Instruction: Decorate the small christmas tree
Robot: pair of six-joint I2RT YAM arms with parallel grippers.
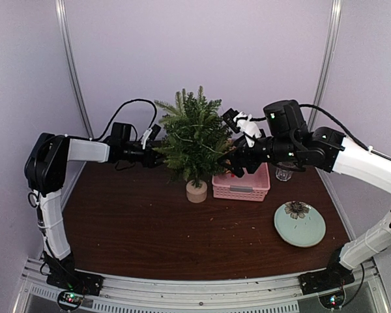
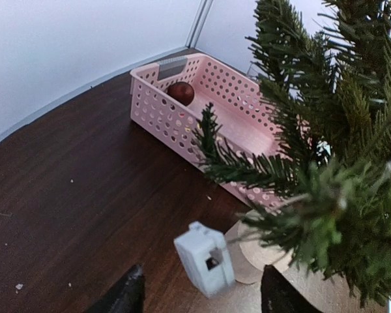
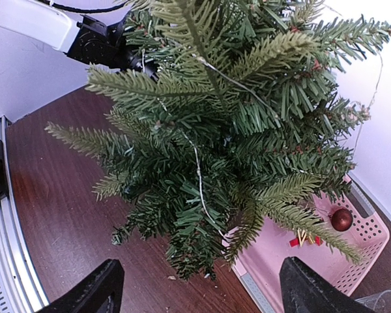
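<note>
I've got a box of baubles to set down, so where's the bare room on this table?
Widest bare stretch: the dark table front and left, bordered by the stump of the small christmas tree, the pink basket and the near rail. The right side is crowded: basket, clear cup, green plate.

The dark wooden table (image 1: 130,228) carries the small christmas tree (image 1: 194,134) on its round wooden base (image 1: 197,192), with a pink basket (image 1: 241,190) just beside it on the right. A clear cup (image 1: 284,174) stands by the basket's far right corner. A pale green plate (image 1: 293,236) lies nearer the front right.
</note>
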